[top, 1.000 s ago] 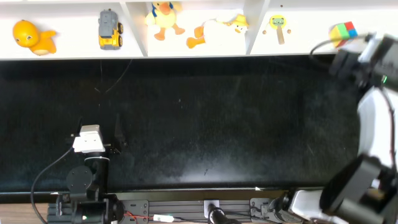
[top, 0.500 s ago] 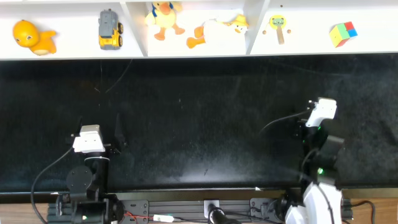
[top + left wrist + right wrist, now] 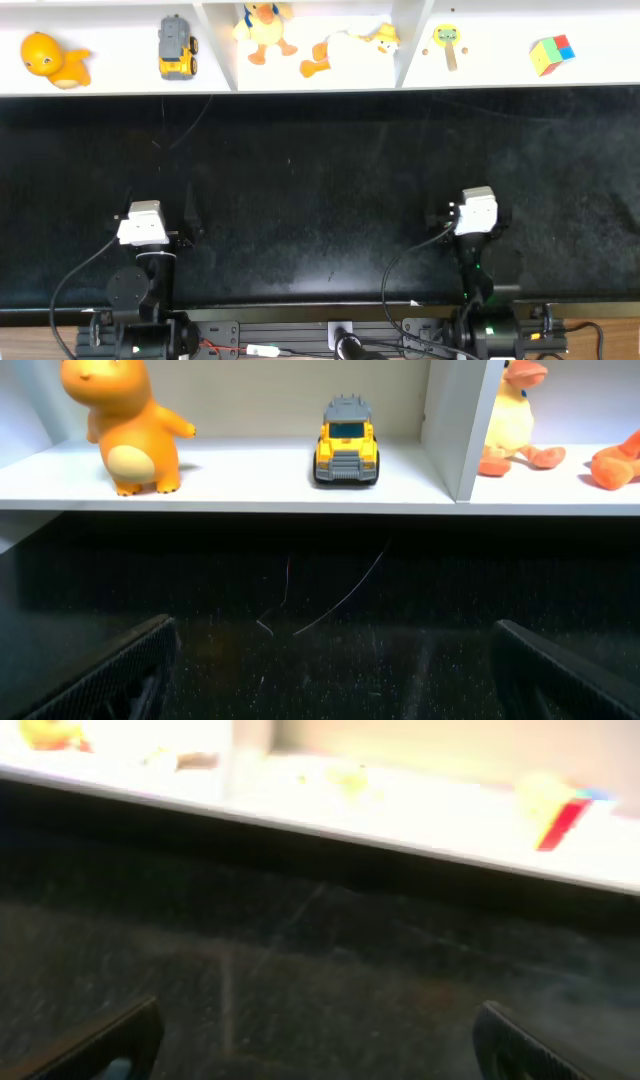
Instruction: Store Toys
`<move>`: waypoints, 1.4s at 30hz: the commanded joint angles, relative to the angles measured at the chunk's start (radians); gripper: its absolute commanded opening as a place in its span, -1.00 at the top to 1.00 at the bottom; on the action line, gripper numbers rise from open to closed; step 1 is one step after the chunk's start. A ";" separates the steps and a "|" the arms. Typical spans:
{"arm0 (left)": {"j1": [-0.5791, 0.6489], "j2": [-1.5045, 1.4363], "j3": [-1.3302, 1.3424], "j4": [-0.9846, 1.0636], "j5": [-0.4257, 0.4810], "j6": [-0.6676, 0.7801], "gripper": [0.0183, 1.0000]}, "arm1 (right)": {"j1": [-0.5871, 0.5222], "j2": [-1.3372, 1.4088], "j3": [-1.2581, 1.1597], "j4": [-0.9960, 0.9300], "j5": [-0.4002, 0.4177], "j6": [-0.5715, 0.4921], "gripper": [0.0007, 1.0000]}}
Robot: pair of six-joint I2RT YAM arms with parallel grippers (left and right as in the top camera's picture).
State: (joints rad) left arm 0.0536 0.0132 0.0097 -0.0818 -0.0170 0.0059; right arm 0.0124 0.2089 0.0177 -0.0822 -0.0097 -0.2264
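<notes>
Several toys stand in a white shelf [image 3: 320,80] along the table's far edge: an orange figure [image 3: 48,57], a yellow truck [image 3: 177,48], an upright duck plush [image 3: 265,30], a lying duck plush [image 3: 345,48], a small wooden toy [image 3: 446,42] and a coloured cube [image 3: 552,53]. My left gripper [image 3: 143,222] is held well above the table near the front left, open and empty, facing the orange figure [image 3: 125,420] and the truck [image 3: 346,453]. My right gripper [image 3: 474,212] sits near the front right, open and empty, with the cube [image 3: 560,810] far ahead of it.
A black mat [image 3: 320,190] covers the table between the arms and the shelf. White dividers [image 3: 460,420] split the shelf into compartments.
The right arm has drawn back from the shelf's right end beside the cube to the table's near side. The cube stays on the shelf. The left arm has not moved.
</notes>
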 commanded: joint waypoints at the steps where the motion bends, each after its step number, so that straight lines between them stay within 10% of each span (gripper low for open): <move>1: -0.003 -0.010 -0.002 -0.002 -0.008 -0.003 -1.00 | -0.029 -0.111 -0.013 0.005 0.006 0.021 -0.99; 42: -0.003 -0.010 -0.002 -0.002 -0.008 -0.003 -1.00 | -0.034 -0.204 -0.013 0.005 0.007 0.043 -0.99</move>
State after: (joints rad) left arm 0.0536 0.0132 0.0097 -0.0818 -0.0166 0.0059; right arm -0.0189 0.0113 0.0177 -0.0799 -0.0078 -0.1905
